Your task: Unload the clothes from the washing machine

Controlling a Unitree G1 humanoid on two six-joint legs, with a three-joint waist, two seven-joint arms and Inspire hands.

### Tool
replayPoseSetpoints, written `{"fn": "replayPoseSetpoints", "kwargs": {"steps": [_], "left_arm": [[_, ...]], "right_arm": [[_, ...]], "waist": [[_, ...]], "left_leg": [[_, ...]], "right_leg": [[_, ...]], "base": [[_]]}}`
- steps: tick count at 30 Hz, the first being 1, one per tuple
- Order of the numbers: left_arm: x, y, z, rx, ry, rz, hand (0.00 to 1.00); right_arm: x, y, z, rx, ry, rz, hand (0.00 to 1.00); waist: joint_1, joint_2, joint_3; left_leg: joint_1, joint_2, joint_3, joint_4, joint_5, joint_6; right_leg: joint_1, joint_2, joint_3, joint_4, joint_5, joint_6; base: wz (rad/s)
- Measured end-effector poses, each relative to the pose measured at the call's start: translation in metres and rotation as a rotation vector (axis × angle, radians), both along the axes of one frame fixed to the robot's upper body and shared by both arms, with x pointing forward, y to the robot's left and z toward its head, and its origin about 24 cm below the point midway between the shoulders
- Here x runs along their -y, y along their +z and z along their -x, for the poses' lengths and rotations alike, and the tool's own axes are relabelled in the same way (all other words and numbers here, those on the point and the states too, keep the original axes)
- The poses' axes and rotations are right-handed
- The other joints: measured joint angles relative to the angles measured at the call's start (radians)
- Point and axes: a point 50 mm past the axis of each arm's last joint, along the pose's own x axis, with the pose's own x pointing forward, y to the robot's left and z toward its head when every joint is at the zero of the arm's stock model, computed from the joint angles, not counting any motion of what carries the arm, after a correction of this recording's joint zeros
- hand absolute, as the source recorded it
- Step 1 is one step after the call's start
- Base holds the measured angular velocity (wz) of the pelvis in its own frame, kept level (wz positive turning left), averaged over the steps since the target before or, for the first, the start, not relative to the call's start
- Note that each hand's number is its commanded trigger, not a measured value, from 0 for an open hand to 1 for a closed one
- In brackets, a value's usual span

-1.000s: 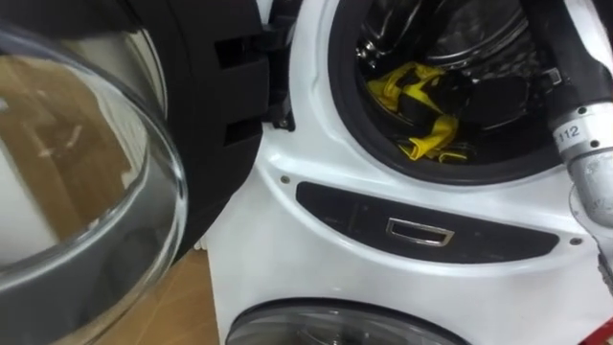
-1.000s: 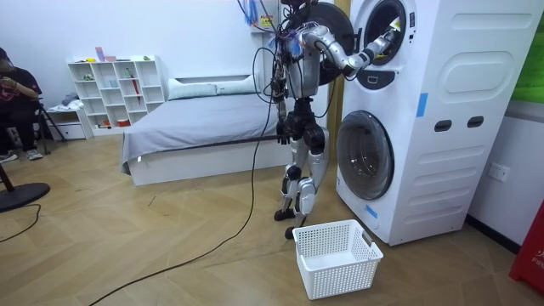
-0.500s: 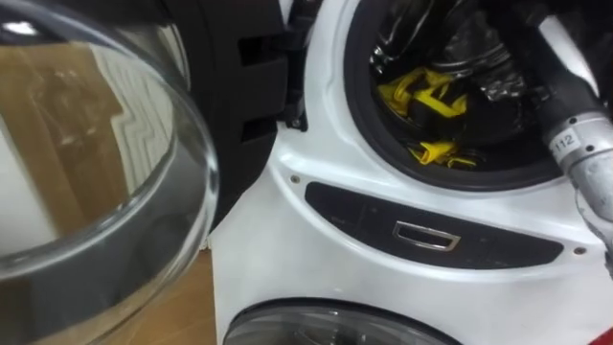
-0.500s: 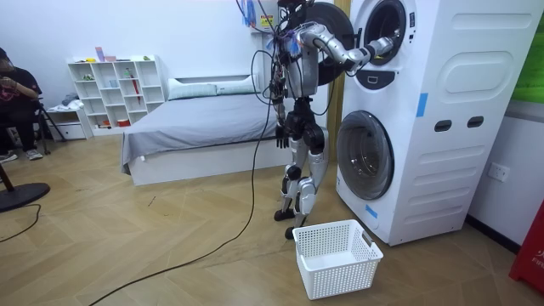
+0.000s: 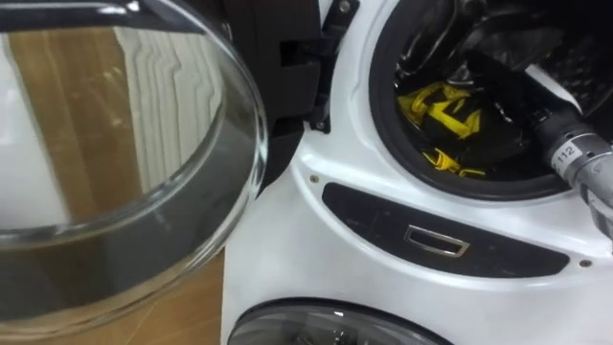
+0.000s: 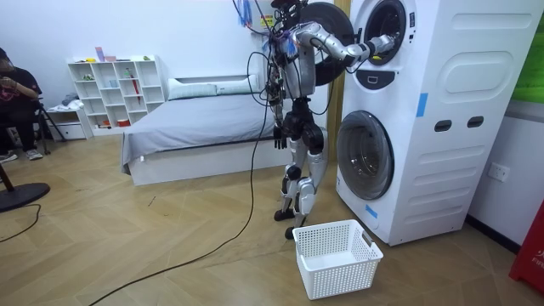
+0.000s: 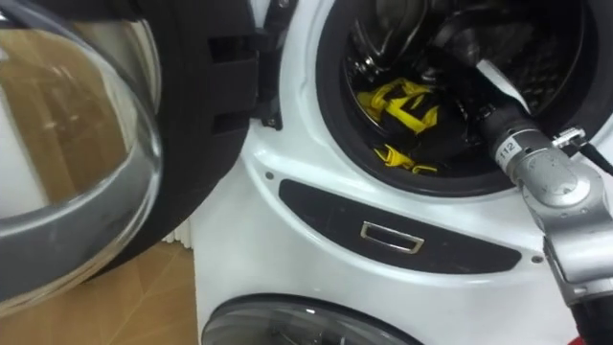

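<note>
A yellow and black garment (image 5: 448, 107) lies in the open upper drum (image 7: 335, 144) of the stacked washing machine (image 6: 425, 119). My right arm (image 7: 546, 182) reaches in from the lower right. The right hand (image 7: 448, 46) is deep in the drum, above the yellow cloth, and its fingers are lost against dark cloth and the drum wall. The round glass door (image 5: 124, 163) stands swung open on the left. In the room view I stand close in front of the machine, with my left hand (image 6: 278, 138) hanging by my hip.
A white laundry basket (image 6: 337, 255) sits on the wooden floor beside my feet. The lower machine's door (image 6: 364, 166) is closed. A bed (image 6: 195, 127) and a white shelf (image 6: 115, 89) stand along the far wall. A person (image 6: 13, 93) sits at the room view's left.
My right arm has pushed further into the upper drum. The eye view has shifted, so the door and drum sit further right in the picture.
</note>
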Motion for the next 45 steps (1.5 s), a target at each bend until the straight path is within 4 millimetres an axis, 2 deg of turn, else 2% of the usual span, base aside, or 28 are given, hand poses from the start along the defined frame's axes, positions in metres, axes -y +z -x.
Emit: {"fn": "replayPoseSetpoints", "kwargs": {"steps": [4, 8, 18, 19, 20, 21, 28, 37, 45], "left_arm": [[-0.002, 0.001, 0.001, -0.007, 0.006, 0.008, 0.0], [-0.008, 0.003, 0.0, -0.008, 0.006, -0.001, 0.0], [-0.01, 0.003, 0.003, -0.052, 0.029, -0.004, 0.0], [-0.01, 0.004, 0.003, -0.052, 0.029, -0.005, 0.0], [-0.011, 0.004, 0.003, -0.052, 0.03, -0.007, 0.0], [-0.012, 0.004, 0.004, -0.057, 0.032, -0.01, 0.0], [-0.017, 0.007, -0.001, -0.063, 0.034, -0.007, 0.0], [-0.025, 0.011, -0.016, -0.034, 0.004, -0.021, 0.0], [-0.02, 0.011, -0.026, -0.012, -0.048, -0.015, 0.0]], "right_arm": [[0.003, -0.003, -0.002, -0.026, 0.0, 0.0, 0.0], [0.005, -0.002, -0.001, -0.039, 0.002, 0.011, 0.0], [0.01, -0.004, -0.005, -0.135, 0.04, 0.088, 0.0], [0.009, -0.004, -0.006, -0.149, 0.048, 0.108, 0.05], [0.01, -0.004, -0.007, -0.165, 0.051, 0.115, 0.74], [0.012, -0.004, -0.009, -0.188, 0.049, 0.112, 1.0], [0.015, -0.006, -0.013, -0.268, 0.042, 0.179, 1.0], [0.026, 0.005, -0.011, -0.225, -0.036, 0.29, 1.0], [0.019, 0.008, -0.007, -0.18, -0.023, 0.341, 1.0]], "waist": [[-0.003, 0.0, -0.0002], [-0.01, 0.0, -0.0002], [-0.014, 0.007, -0.0027], [-0.012, 0.007, -0.0027], [-0.011, 0.007, -0.0029], [-0.009, 0.006, -0.0033], [0.012, 0.004, -0.0021], [0.042, -0.005, -0.0001], [0.034, -0.016, 0.0024]], "left_leg": [[-0.002, -0.001, -0.002, 0.007, 0.0, 0.0], [-0.013, -0.007, -0.026, 0.021, 0.0, 0.0], [-0.019, -0.01, -0.031, 0.031, 0.0, 0.001], [-0.019, -0.01, -0.03, 0.033, 0.001, 0.002], [-0.018, -0.01, -0.03, 0.034, 0.001, 0.002], [-0.015, -0.01, -0.031, 0.035, 0.001, 0.002], [0.009, -0.01, -0.034, 0.036, 0.0, 0.002], [0.001, -0.013, -0.049, 0.027, -0.001, 0.001], [0.005, -0.011, -0.048, 0.016, -0.004, -0.002]], "right_leg": [[0.0, 0.0, -0.004, 0.001, 0.0, 0.0], [0.001, -0.005, -0.026, 0.001, 0.001, 0.001], [0.001, -0.006, -0.03, 0.004, 0.001, 0.003], [0.002, -0.006, -0.031, 0.005, 0.001, 0.003], [0.003, -0.006, -0.032, 0.005, 0.001, 0.003], [0.007, -0.004, -0.033, 0.005, 0.001, 0.003], [0.036, -0.005, -0.041, 0.001, 0.0, 0.003], [0.034, -0.006, -0.056, 0.0, -0.007, 0.003], [0.036, -0.003, -0.051, -0.017, -0.009, 0.001]], "base": [[0.04], [0.13], [0.01], [0.0], [0.03], [0.0], [0.03], [0.05], [-0.01]]}}
